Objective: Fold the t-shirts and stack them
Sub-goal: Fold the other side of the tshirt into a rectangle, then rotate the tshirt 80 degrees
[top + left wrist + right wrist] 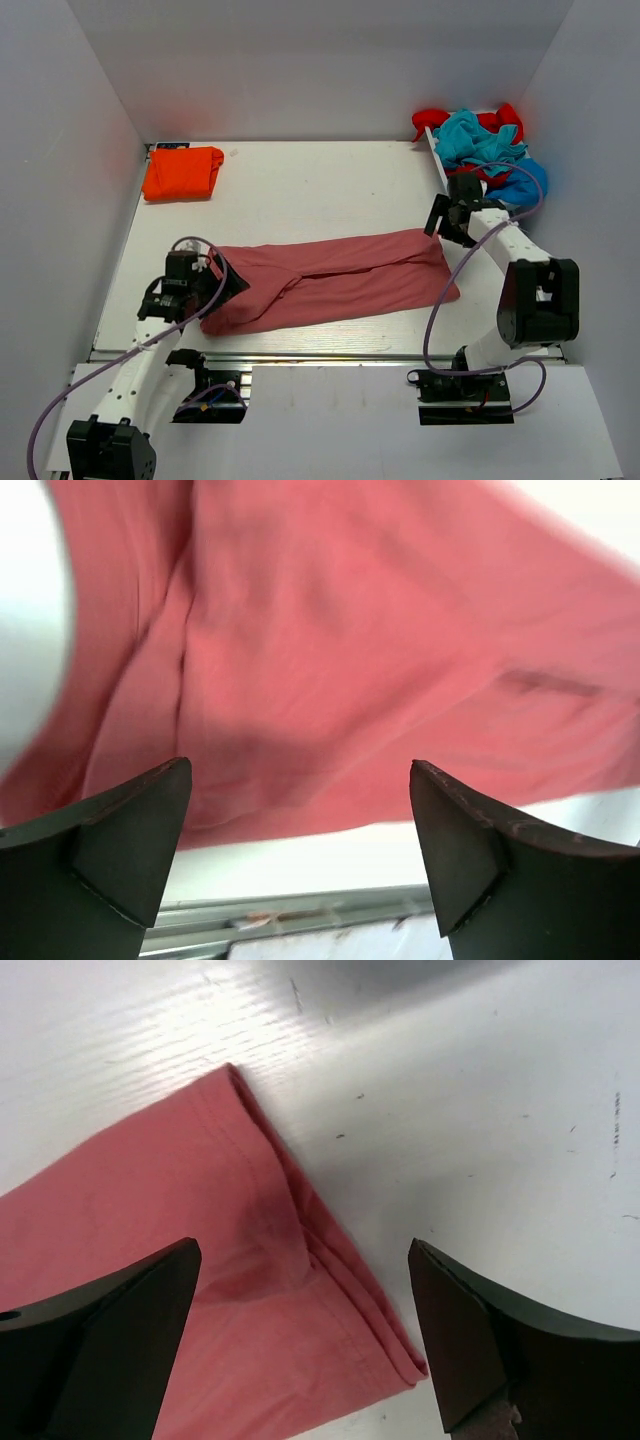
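- Top view: fixed above and behind both arms, looking down and forward over the whole table [320, 190]. The arm bases are at the lower edge. It is the farthest view.
- Left wrist view: looks out between the spread jaws of the left gripper [300, 765], very near the pink shirt [350, 680], and is blurred. The table's near edge is at the bottom.
- Right wrist view: looks down between the spread jaws of the right gripper [303, 1245], near the shirt's corner and bare table.
- Shared: all three views show the pink shirt. The wrist views cover its opposite ends.
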`<state>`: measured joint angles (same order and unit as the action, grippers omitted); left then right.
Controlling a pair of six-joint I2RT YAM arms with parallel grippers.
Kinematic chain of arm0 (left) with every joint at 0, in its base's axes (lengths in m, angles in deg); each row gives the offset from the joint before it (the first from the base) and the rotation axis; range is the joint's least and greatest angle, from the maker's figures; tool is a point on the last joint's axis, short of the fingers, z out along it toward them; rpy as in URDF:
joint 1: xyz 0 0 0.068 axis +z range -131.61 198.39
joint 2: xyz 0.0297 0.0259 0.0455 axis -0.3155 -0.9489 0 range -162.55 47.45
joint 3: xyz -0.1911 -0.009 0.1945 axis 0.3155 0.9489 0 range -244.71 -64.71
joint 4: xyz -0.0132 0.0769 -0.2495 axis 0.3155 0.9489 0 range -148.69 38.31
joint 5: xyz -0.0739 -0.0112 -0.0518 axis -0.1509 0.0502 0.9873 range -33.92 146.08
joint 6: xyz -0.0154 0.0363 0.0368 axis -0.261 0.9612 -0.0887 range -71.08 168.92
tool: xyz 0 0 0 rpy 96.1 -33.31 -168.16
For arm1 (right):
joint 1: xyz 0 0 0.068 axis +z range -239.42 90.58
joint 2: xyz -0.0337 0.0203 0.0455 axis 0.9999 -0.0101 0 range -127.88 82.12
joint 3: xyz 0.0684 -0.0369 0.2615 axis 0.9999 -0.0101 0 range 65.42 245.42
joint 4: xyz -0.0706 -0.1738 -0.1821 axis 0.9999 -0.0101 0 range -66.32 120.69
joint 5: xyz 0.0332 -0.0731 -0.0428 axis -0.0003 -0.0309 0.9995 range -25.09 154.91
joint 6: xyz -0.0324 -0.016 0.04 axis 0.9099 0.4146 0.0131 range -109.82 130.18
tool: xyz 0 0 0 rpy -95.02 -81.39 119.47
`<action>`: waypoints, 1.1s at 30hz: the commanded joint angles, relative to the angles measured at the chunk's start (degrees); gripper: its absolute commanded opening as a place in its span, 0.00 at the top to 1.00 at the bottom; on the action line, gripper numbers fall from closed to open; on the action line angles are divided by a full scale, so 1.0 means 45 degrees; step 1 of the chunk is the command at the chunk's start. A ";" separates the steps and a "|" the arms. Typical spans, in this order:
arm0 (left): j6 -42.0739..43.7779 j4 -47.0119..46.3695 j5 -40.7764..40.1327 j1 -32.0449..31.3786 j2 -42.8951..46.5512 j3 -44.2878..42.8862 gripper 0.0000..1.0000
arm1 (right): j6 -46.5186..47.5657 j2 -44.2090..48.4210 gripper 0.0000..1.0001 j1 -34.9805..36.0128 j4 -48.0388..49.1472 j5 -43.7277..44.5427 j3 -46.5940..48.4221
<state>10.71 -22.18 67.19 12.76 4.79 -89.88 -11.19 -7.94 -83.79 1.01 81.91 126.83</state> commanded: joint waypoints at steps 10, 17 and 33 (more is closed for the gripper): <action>0.0622 -0.3716 0.0867 -0.0116 -0.2627 -0.1264 0.00 | 0.0824 0.1268 0.10 0.0292 0.3603 -0.8227 -0.1653; 0.0739 -0.5321 0.1124 -0.0116 -0.6084 -0.1183 0.00 | 0.0179 -0.0979 0.10 0.0175 0.3840 -0.7430 -0.1848; 0.1989 -0.3586 0.1298 -0.0136 -1.9732 -1.4630 0.00 | -0.0292 0.0424 0.10 0.2692 0.4817 -0.8912 -0.5834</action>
<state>15.54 -46.88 75.74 12.54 -72.38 -145.74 -12.78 -4.22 -76.67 29.73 47.48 104.86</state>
